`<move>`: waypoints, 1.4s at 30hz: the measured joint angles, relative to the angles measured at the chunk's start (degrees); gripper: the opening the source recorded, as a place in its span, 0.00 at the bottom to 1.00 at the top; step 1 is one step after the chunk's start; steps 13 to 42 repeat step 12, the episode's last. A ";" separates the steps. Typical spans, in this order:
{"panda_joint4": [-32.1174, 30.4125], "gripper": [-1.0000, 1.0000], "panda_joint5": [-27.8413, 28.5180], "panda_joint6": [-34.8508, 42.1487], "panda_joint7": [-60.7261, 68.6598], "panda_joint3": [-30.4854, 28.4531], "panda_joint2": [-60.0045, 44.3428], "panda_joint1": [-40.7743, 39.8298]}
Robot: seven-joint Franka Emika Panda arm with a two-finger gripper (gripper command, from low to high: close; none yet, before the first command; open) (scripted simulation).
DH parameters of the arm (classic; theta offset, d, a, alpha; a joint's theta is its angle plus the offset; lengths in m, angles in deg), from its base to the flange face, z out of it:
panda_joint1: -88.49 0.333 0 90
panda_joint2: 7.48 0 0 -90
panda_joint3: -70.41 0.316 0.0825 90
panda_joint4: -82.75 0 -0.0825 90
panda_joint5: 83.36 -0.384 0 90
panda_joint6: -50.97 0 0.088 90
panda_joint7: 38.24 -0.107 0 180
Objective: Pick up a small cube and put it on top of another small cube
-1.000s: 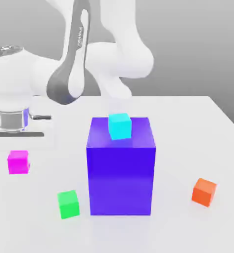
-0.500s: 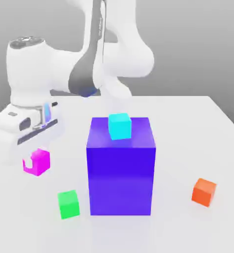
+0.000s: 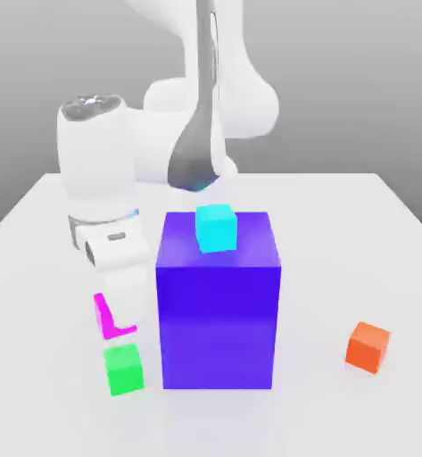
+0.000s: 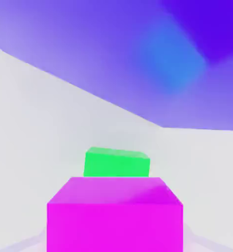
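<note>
One small cube (image 3: 112,318) above green cube (image 3: 124,369)

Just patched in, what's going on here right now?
The gripper is shut on the small magenta cube and holds it above the table, close over the green cube, on the exterior view's left of the big blue-violet block. The magenta cube is not yet set on the green one. A cyan cube sits on top of the block, and an orange cube lies on the table at the exterior view's right.
</note>
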 joint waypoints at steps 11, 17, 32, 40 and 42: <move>0.47 1.00 -8.11 -8.71 5.92 2.48 -10.04 -0.58; 0.48 1.00 -8.11 -8.71 5.92 2.48 -10.04 -0.60; 0.48 1.00 -8.11 -8.71 5.92 2.48 -10.04 -0.60; 0.48 1.00 -8.11 -8.71 5.92 2.48 -10.04 -0.60; 0.48 1.00 -8.11 -8.71 5.92 2.48 -10.04 -0.60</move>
